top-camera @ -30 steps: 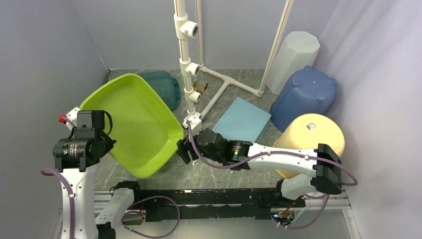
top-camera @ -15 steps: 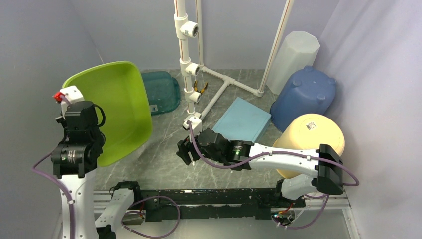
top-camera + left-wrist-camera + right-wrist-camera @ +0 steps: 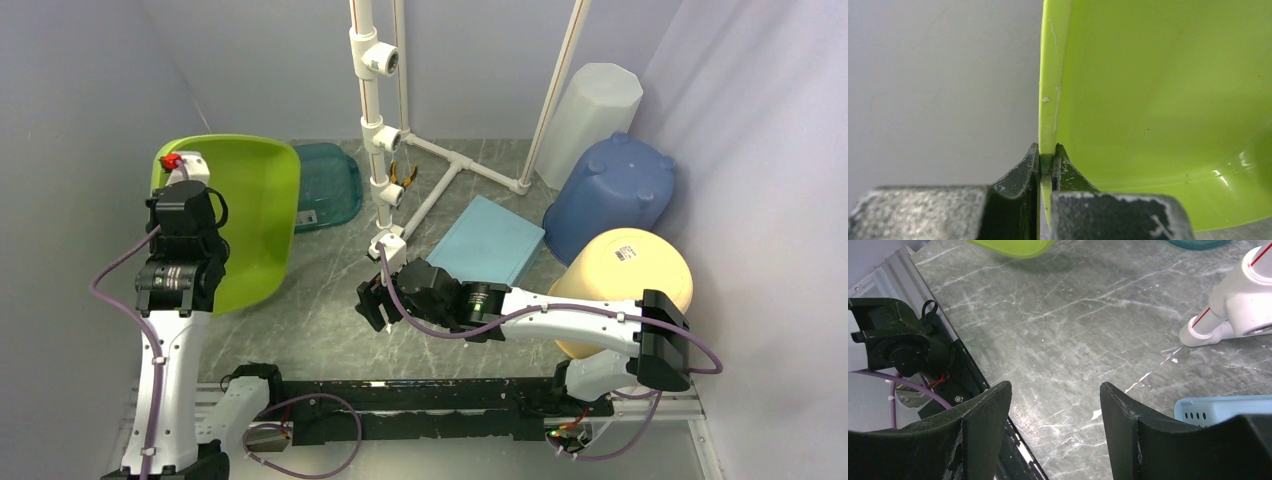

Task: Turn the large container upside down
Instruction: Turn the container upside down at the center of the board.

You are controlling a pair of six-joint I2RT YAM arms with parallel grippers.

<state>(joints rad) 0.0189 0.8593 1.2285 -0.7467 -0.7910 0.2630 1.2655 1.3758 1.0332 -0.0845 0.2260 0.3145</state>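
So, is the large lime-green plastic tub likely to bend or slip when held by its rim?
Probably light: the left gripper holds the large lime-green plastic tub tilted up by one thin rim alone. The thin wall may flex. Its glossy surface looks smooth, so it could pivot or slip in so narrow a pinch.

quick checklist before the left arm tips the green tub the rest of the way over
1. Left end effector shut on the green tub's rim: ok.
2. Tub steeply tilted, not yet inverted: ok.
3. Right end effector open, empty, clear of the tub: ok.
4. Gap to the teal bin beside the tub: cannot tell.
5. Table bare beside the tub's open side: no, the teal bin is there.
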